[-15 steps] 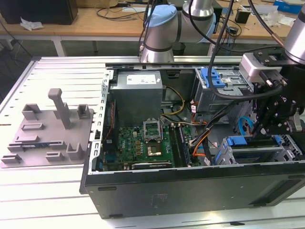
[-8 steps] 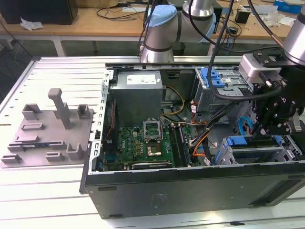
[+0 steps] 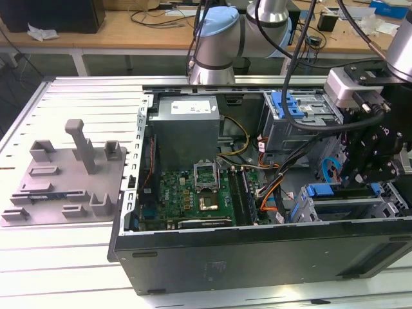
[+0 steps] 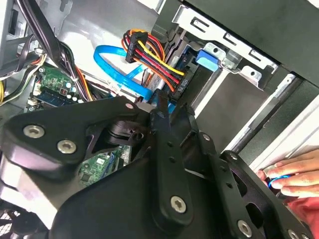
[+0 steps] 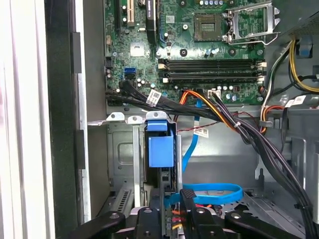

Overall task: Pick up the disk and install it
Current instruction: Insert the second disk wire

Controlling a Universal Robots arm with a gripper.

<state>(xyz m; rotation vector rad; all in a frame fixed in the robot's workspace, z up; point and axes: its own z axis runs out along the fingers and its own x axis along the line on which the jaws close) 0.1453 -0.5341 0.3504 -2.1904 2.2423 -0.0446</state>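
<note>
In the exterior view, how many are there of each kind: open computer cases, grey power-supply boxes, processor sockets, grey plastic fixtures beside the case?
open computer case: 1
grey power-supply box: 1
processor socket: 1
grey plastic fixture: 1
Total: 4

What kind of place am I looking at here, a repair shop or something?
Probably a robotics lab or test workshop: an opened computer case lies on a metal table under a robot arm, with a cluttered wooden workbench behind.
</note>
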